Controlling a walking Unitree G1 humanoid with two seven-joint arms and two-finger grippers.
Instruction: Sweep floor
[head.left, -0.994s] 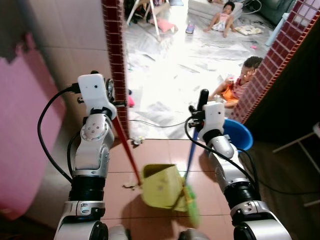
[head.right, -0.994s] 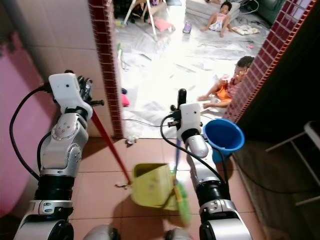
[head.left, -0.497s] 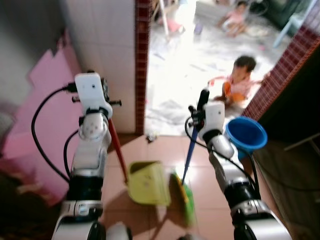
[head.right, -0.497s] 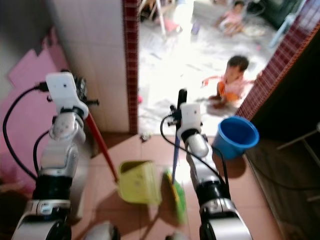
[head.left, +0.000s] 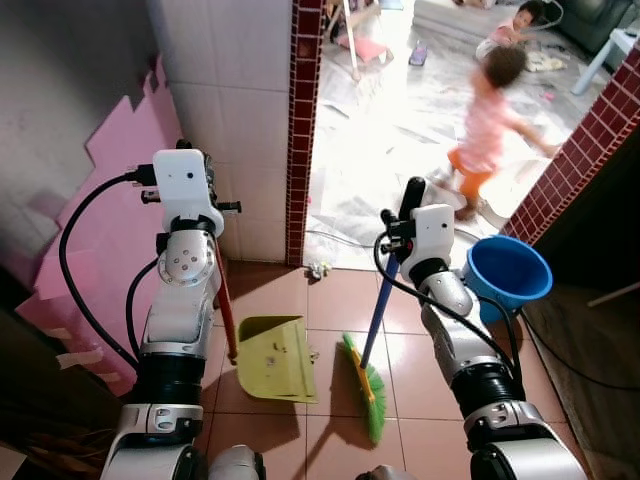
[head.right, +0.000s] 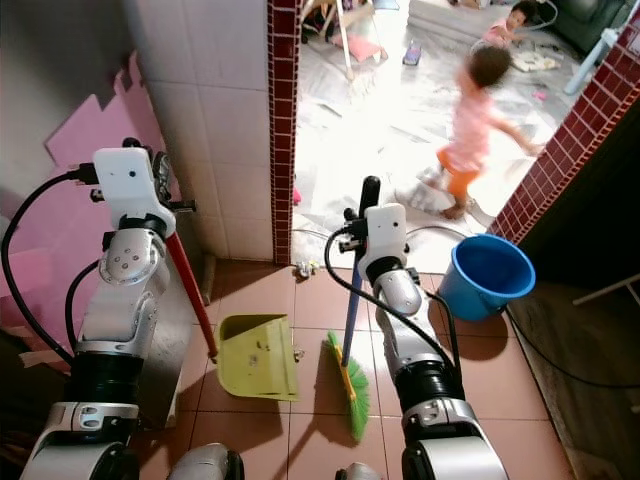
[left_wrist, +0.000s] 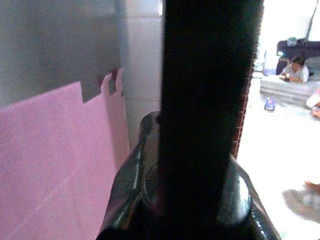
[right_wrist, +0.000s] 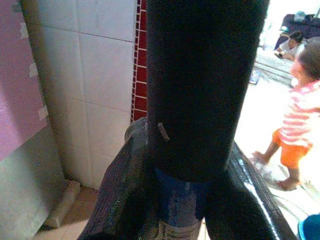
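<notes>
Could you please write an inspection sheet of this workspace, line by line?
Surface: brown tiled floor, small debris by the doorway.
Job's things: yellow dustpan flat on the floor with red handle; broom with blue handle, green bristles on the floor beside the dustpan.
Clutter: blue bucket right of the broom.
Grippers: left gripper shut on the red handle; right gripper shut on the broom.
Cables: black cables along both arms.
Surroundings: pink foam mat against the wall; a person moving in the bright room beyond.
</notes>
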